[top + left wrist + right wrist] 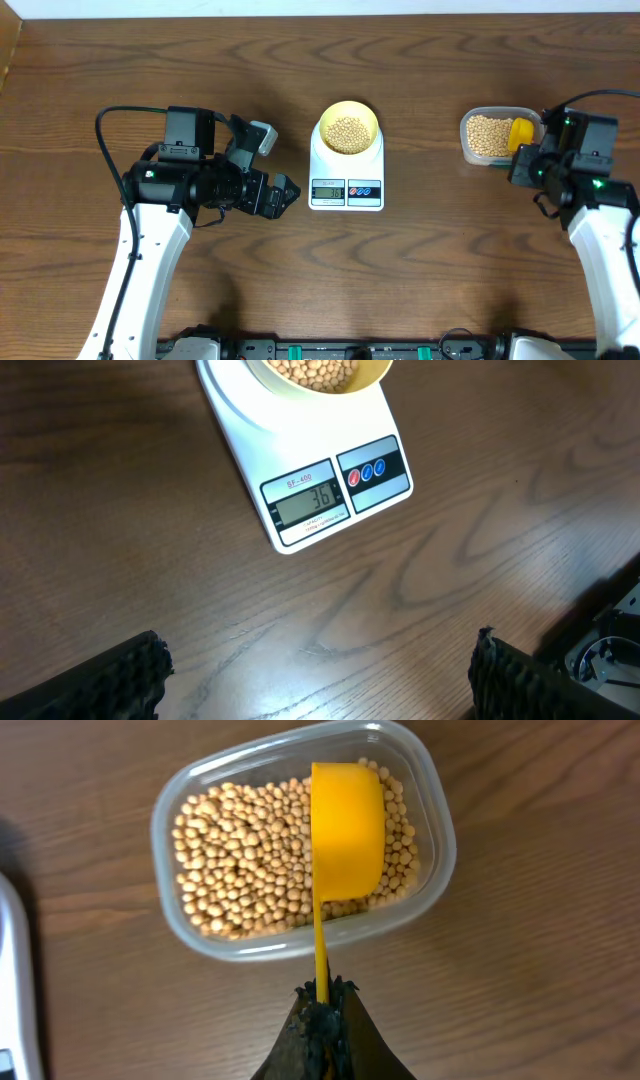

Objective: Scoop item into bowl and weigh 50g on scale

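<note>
On the brown wooden bench [450, 280] the white flat kitchen scale [346, 170] is centred, 36 displayed. The clear rectangular plastic tub [163, 850] lies just ahead of the right fingers [300, 1040]; the small pale yellow bowl [347, 106] is set on the scale, well to their left. The bright yellow scoop [347, 830] is gripped by its handle, long axis over the tub. Small beige beans [240, 860] lie in both. The left fingers [100, 685] are spread, empty.

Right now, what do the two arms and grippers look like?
Left arm and right arm: white lower links, black motor housings, black cables, small green lights on the right arm only. Left gripper black, fingers ribbed. Right gripper black, tapered.
</note>
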### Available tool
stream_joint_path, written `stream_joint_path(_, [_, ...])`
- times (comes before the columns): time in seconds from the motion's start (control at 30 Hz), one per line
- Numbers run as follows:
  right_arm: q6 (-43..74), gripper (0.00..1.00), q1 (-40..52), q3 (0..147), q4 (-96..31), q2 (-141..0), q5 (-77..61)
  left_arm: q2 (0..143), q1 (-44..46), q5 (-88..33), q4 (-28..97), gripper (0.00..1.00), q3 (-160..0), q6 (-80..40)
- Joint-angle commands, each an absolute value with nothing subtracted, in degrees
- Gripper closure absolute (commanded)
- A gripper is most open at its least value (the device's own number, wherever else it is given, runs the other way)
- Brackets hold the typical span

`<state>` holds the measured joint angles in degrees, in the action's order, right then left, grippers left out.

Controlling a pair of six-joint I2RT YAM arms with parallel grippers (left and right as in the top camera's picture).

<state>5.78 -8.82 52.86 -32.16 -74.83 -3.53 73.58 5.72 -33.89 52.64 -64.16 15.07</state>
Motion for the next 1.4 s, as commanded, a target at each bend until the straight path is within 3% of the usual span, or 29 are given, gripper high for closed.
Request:
stream_joint_path(0.0, [5.08, 0.99, -8.78, 53.54, -30.39, -77.41, -2.52, 73.82, 5.43, -33.39, 52.82, 0.02, -63.83, 15.4])
stream_joint_path(0.5, [7.99, 0.99, -8.8, 53.54, -29.41, -79.79, -17.26, 73.82, 5.43, -33.39, 52.82, 0.02, -63.83, 15.4])
stream_joint_path(0.83, [16.93, 0.99, -9.04, 53.54, -29.5, -79.83, -17.58, 73.82, 5.43, -33.39, 52.82, 0.02, -63.83, 15.4])
stream_joint_path(1.37, [19.73, 0.99, -14.11, 53.19, -29.54, -79.85, -23.33, 73.82, 5.43, -33.39, 52.82, 0.02, -63.83, 15.4])
